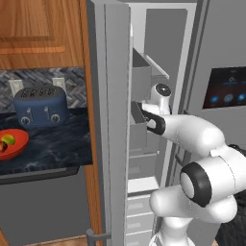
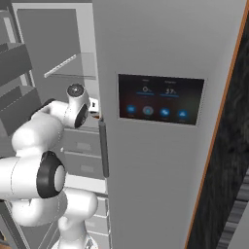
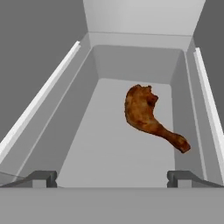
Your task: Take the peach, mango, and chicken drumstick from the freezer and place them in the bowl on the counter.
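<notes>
You are on the last fetch, by the look of it: the bowl (image 1: 10, 144) on the table (image 1: 53, 144) at the left already holds 2 small fruits, a green-yellow one and a reddish one, which I take for the mango (image 1: 8, 140) and the peach (image 1: 2, 146). That leaves the chicken drumstick (image 3: 146, 114).

Your arm reaches into the open freezer (image 1: 144, 96), past its long door (image 1: 113, 120), at about mid height. In the hand view the claw (image 3: 112, 178) hangs over a grey bin (image 3: 83, 144) with its 2 finger tips spread wide, 1 at each lower corner, and nothing between them. The drumstick lies alone on the bin floor, right of the middle, thick end toward the far wall and the thin bone running toward the near right corner. It sits close to the right wall and its bone end seems to touch it.

For the next move, shift right so the thick meaty part comes between the fingers, then lower until they straddle it and close. Watch the right wall: the finger on that side has little room. After that, lift clear of the bin rim before you back out and swing left to the bowl.

The bin holds only the drumstick; the bowl holds only the 2 fruits.
</notes>
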